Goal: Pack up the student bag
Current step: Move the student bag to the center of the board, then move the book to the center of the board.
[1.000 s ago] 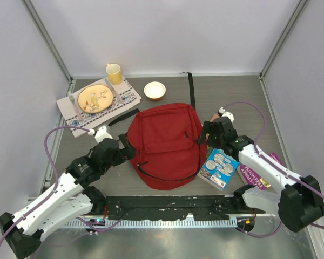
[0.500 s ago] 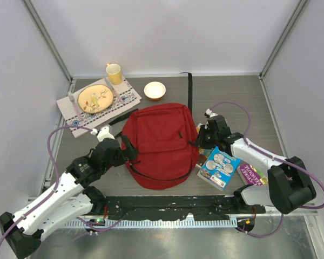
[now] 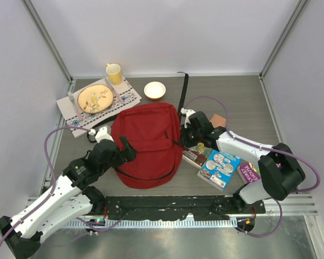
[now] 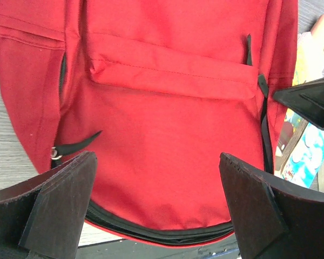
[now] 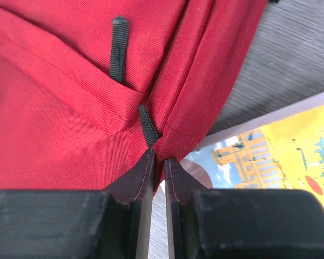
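Dark-red student bag (image 3: 146, 135) lying flat on the grey table (image 3: 237, 97), one pincer clamped on its edge.
Nearest, at the bag's left edge, the left gripper (image 4: 156, 157) stands with its fingers wide apart and holds nothing, the bag's front pocket (image 4: 173, 70) ahead of it. At the bag's right edge the right gripper (image 5: 159, 162) is closed on a fold of red fabric beside a black zipper pull (image 5: 147, 127). Just right of the bag lies a blue picture book (image 3: 220, 168), with a purple book (image 3: 250, 172) further right. Beyond the bag sit a white bowl (image 3: 154, 90), a plate (image 3: 95, 98) on a patterned cloth (image 3: 128, 99) and a yellow mug (image 3: 114, 73). A black strap (image 3: 182, 91) runs off from the bag's far edge.
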You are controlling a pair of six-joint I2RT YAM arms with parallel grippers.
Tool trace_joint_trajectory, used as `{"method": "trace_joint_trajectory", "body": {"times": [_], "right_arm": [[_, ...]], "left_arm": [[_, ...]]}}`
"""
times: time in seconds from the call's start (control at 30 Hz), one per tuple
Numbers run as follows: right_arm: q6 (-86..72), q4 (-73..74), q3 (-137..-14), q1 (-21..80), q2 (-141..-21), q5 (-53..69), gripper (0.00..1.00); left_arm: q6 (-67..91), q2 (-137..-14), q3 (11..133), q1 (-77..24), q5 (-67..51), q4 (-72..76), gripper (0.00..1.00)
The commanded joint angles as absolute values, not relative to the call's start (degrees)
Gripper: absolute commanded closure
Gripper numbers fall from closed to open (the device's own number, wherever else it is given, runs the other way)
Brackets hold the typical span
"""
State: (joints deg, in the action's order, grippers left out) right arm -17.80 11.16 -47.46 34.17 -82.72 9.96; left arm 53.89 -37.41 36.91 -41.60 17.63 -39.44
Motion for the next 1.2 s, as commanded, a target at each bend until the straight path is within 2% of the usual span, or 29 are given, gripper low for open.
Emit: {"method": "trace_joint_trajectory", "body": {"times": [0.0, 0.17, 0.23, 0.27, 0.33, 0.37, 0.4, 0.47, 0.5, 0.63, 0.7, 0.83, 0.97, 1.17], "right_arm": [[-13.0, 11.0, -52.1, 36.9, -84.0, 6.2, 0.81], [-12.6, 10.5, -56.9, 37.0, -90.1, 4.7, 0.79], [-12.9, 11.6, -59.5, 37.0, -91.7, 0.6, 0.73], [-13.4, 12.3, -60.4, 36.9, -93.0, -1.7, 0.65], [-14.8, 16.6, -62.3, 36.8, -93.6, -5.3, 0.55], [-16.0, 17.4, -62.3, 36.9, -92.4, -6.0, 0.51], [-16.8, 17.6, -61.4, 36.9, -91.0, -6.8, 0.41], [-19.4, 17.3, -57.3, 36.7, -86.9, -10.0, 0.28], [-20.5, 17.1, -55.9, 36.5, -82.1, -10.9, 0.26], [-29.1, 20.7, -48.3, 32.4, -69.5, -18.7, 0.19], [-33.1, 23.4, -45.5, 27.1, -64.2, -19.2, 0.13], [-37.3, 29.6, -41.2, 19.5, -51.4, -19.8, 0.1], [-42.4, 42.7, -43.2, 12.8, -47.1, -26.2, 0.0], [-48.5, 54.5, -47.8, 0.7, -47.8, -33.4, 0.0]], "left_arm": [[52.6, -36.1, 39.5, -41.5, 19.4, -40.8, 0.0], [52.4, -35.8, 39.6, -41.4, 19.8, -41.0, 0.0], [52.4, -36.0, 39.7, -41.4, 19.1, -40.6, 0.0], [52.4, -36.4, 39.7, -41.4, 18.7, -40.6, 0.01], [52.4, -36.8, 39.6, -41.4, 17.8, -39.6, 0.01], [52.4, -37.0, 39.6, -41.4, 16.9, -38.9, 0.0], [52.5, -37.6, 39.2, -41.4, 16.2, -37.4, 0.0], [52.3, -38.8, 38.9, -41.4, 14.0, -35.3, 0.0], [52.1, -40.2, 39.0, -41.4, 13.2, -33.3, 0.01], [50.7, -46.2, 41.5, -41.6, 10.6, -29.2, 0.0], [49.1, -49.4, 44.6, -42.5, 9.9, -27.3, 0.0], [45.8, -58.0, 51.7, -45.8, 9.8, -24.4, 0.01], [42.6, -69.2, 60.0, -49.9, 10.0, -23.4, 0.0], [40.9, -78.7, 68.2, -52.9, 4.8, -20.0, 0.0]]}}
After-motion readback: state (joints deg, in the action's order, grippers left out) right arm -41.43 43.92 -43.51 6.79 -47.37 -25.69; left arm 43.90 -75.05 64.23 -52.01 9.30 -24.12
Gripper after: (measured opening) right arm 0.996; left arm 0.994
